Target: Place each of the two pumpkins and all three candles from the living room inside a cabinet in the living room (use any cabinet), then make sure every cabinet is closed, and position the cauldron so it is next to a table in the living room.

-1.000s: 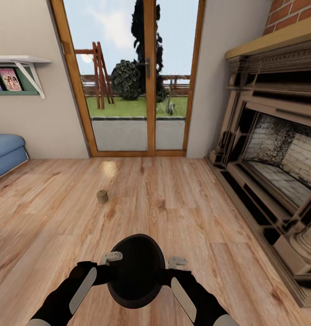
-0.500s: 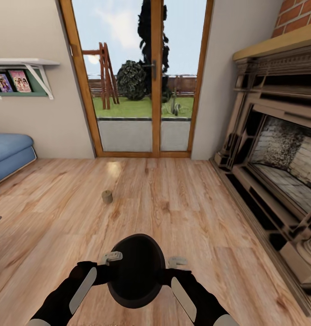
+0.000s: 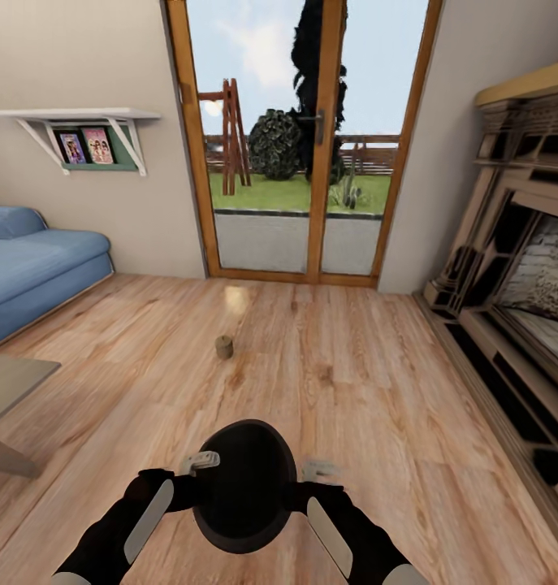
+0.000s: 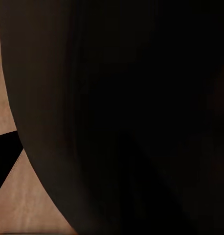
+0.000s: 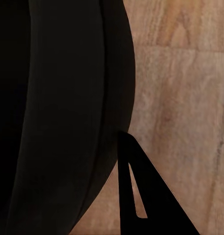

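I hold a black cauldron (image 3: pixel 244 485) low in front of me, one gripper on each side of its rim. My left gripper (image 3: pixel 199 466) is shut on the left edge and my right gripper (image 3: pixel 316 472) on the right edge. The cauldron's dark wall (image 4: pixel 126 107) looms close in the left wrist view, and the right wrist view shows its wall (image 5: pixel 58 112) beside one dark finger (image 5: pixel 141 196). One small stubby candle (image 3: pixel 223 347) stands alone on the wood floor ahead, well beyond the cauldron. The pumpkins and the cabinet are out of view.
A table corner (image 3: pixel 10 382) juts in at the left, with a blue sofa (image 3: pixel 35 272) behind it. A fireplace (image 3: pixel 514 325) runs along the right wall. Glass doors (image 3: pixel 299 162) close the far end. Open wood floor (image 3: pixel 352 382) lies between.
The head view has swung to the left, so the sofa and table corner have come in and the fireplace has slid right. Both grippers and the cauldron keep their place in the picture.
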Robot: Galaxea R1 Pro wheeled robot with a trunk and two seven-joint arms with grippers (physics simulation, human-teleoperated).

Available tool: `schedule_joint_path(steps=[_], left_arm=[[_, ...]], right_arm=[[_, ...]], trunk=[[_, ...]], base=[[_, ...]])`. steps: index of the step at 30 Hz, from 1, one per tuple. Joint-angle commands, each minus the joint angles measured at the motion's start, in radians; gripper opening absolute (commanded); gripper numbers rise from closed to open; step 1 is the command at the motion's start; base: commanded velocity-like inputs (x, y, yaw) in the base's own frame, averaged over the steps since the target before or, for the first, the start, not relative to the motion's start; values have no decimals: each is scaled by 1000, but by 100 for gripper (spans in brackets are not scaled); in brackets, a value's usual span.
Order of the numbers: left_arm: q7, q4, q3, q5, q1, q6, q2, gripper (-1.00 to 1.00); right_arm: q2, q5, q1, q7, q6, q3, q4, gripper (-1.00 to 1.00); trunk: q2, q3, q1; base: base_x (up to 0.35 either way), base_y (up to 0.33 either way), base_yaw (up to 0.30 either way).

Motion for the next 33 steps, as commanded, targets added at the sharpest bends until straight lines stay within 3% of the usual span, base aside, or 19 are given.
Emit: schedule_joint_path(steps=[1, 24, 33], left_arm=[[6, -1, -3, 22, -1, 2, 1, -100], [6, -1, -3, 22, -1, 2, 1, -100], [6, -1, -3, 22, -1, 2, 1, -100]], right_arm=[[-1, -15, -1, -9, -3, 7, -4, -100], [-1, -15, -1, -9, -3, 7, -2, -100], [1, -15, -1, -9, -3, 7, -3, -100]], trunk=[[-1, -1, 0], [-1, -1, 0], [-1, -1, 0]], base=[[0, 0, 288], [-2, 0, 288], [-169, 0, 288]])
